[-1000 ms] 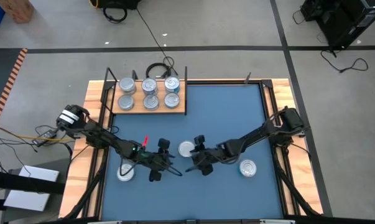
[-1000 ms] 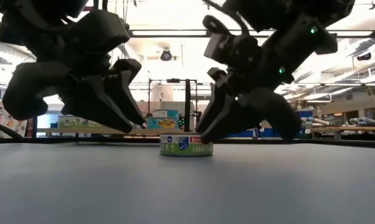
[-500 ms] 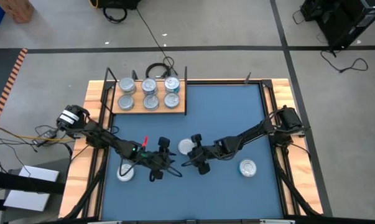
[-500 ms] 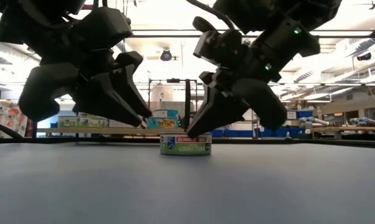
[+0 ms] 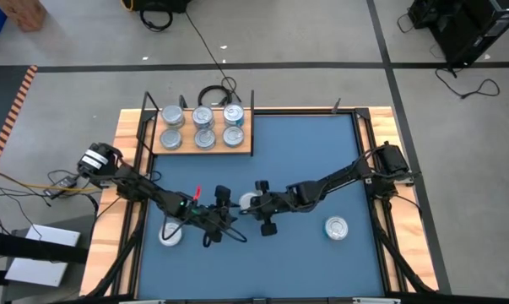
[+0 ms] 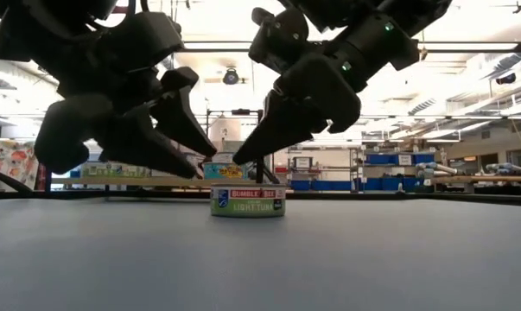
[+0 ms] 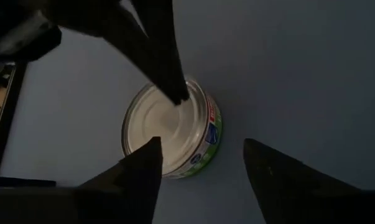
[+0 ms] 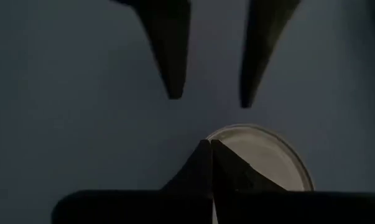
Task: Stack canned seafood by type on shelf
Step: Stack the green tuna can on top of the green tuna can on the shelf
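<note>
High view: my right gripper [image 5: 248, 207], fingers pressed together, hovers just above the lid of a tuna tin [image 6: 247, 200] mid-mat; my left gripper [image 5: 223, 213] stands spread beside it. Blue mat [image 5: 305, 152], shelf [image 5: 202, 150] at its far-left corner, workshop racks behind.

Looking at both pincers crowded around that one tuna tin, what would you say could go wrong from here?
1. The shut right pincer hovers just above the lid of the tuna tin and may shove it away from the open left pincer.
2. The pincers stand very close over the blue mat and may collide.
3. A nudged tin could slide or tip before being grasped.
</note>
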Action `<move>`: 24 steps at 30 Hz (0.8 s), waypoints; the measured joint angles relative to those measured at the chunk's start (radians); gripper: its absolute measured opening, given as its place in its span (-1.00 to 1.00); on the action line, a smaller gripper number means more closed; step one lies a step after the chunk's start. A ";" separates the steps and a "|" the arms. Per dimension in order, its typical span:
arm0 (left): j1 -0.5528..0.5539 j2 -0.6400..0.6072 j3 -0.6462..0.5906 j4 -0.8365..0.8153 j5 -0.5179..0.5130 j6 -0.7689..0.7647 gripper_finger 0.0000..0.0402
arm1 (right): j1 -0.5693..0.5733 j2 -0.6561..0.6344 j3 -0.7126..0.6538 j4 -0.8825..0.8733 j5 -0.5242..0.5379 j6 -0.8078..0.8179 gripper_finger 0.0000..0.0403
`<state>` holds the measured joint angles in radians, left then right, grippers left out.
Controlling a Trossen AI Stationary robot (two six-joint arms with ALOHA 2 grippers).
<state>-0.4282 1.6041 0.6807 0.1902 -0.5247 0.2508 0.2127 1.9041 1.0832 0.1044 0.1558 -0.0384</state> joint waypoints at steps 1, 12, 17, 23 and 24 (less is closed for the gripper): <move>-0.001 0.006 0.000 0.000 0.000 -0.001 0.16 | 0.001 0.000 0.000 -0.007 -0.001 -0.016 -1.00; -0.012 0.023 0.000 -0.011 0.005 -0.023 0.22 | 0.058 0.000 0.000 -0.218 0.171 -0.319 -0.46; -0.013 0.023 0.000 -0.013 0.006 -0.024 0.21 | 0.051 0.000 0.000 -0.243 0.201 -0.389 -0.38; -0.013 0.023 0.000 -0.016 0.006 -0.024 0.21 | 0.023 -0.004 0.002 -0.206 0.047 -0.256 -0.55; -0.013 0.023 0.000 -0.016 0.006 -0.024 0.21 | 0.023 -0.004 0.006 -0.194 0.015 -0.230 -0.59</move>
<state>-0.4408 1.6272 0.6804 0.1738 -0.5186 0.2265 0.2354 1.8999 1.0892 -0.0896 0.1708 -0.2683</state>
